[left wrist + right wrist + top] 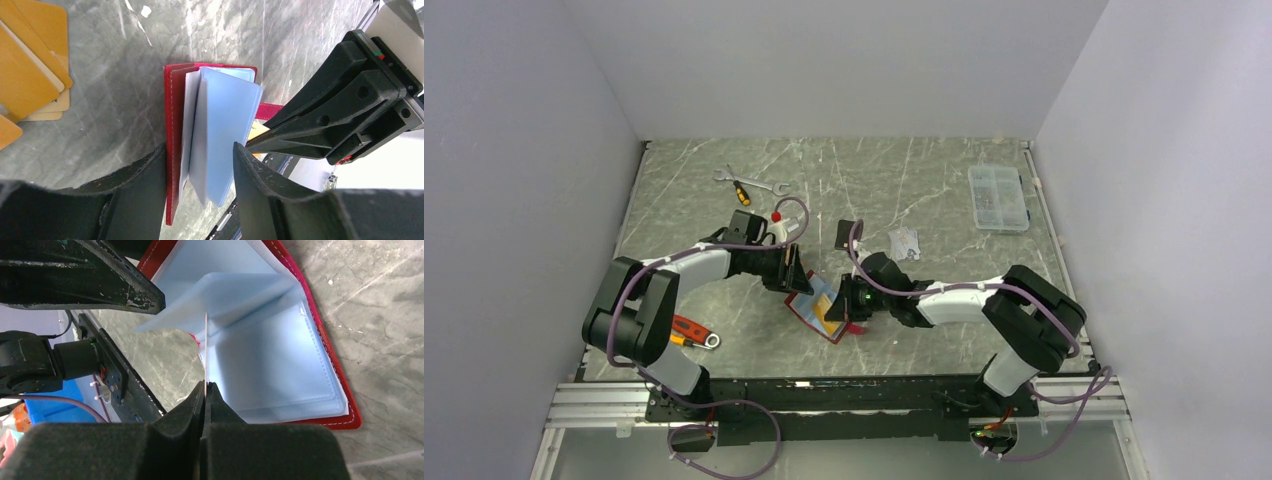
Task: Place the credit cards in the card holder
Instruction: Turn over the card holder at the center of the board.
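Observation:
The card holder (816,303) lies open on the table, with a red cover (327,347) and clear blue sleeves (220,120). My left gripper (200,150) is open and straddles one raised cover flap and its sleeves. Its left finger (145,180) rests against the red cover, and the other finger stands apart from the sleeves. My right gripper (205,384) is shut on a thin orange credit card (205,350), seen edge-on, whose far edge sits among the sleeves. More orange credit cards (30,65) lie on the table beside the holder. Black cards (848,233) and silver-grey cards (904,241) lie farther back.
A clear compartment box (998,197) stands at the back right. A wrench and a screwdriver (744,185) lie at the back left. An orange-handled tool (689,332) rests near the left arm's base. The two grippers are close together over the holder.

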`<state>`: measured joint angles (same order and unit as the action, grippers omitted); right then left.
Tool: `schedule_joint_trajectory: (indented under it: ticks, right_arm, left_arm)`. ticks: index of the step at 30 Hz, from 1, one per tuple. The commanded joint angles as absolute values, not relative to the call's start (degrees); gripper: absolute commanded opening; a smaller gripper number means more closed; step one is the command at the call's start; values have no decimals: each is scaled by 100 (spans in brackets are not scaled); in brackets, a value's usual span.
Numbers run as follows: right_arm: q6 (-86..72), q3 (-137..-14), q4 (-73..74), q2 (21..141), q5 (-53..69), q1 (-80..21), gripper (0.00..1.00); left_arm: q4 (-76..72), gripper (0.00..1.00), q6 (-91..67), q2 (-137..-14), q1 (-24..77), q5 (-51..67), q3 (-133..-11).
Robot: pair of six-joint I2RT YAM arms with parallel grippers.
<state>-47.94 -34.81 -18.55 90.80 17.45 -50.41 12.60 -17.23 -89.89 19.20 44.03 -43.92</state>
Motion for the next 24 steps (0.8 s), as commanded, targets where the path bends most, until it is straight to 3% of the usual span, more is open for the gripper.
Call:
schedule_joint_trajectory:
  ticks: [1,17,21,24]
  right_arm:
    - [-4729,-3737,-2196,9188,1898,-5020,0]
    - [-4780,-3439,-2265,9168,1858,-5015,0]
    - [-4794,-3278,-2242,8997,1800,-5018,0]
    - [-4772,-3165,-2157,8875,1784,-5024,0]
  left_arm:
    - [1038,53,-1646,-8861,1845,4617,-4486]
    - [697,57,-1775,-8868,1553,5049,-4307]
    - [746,48,-1662,-8943,1606,4890,-4326]
    - [739,30,-1637,-9032,1604,4875,-4329]
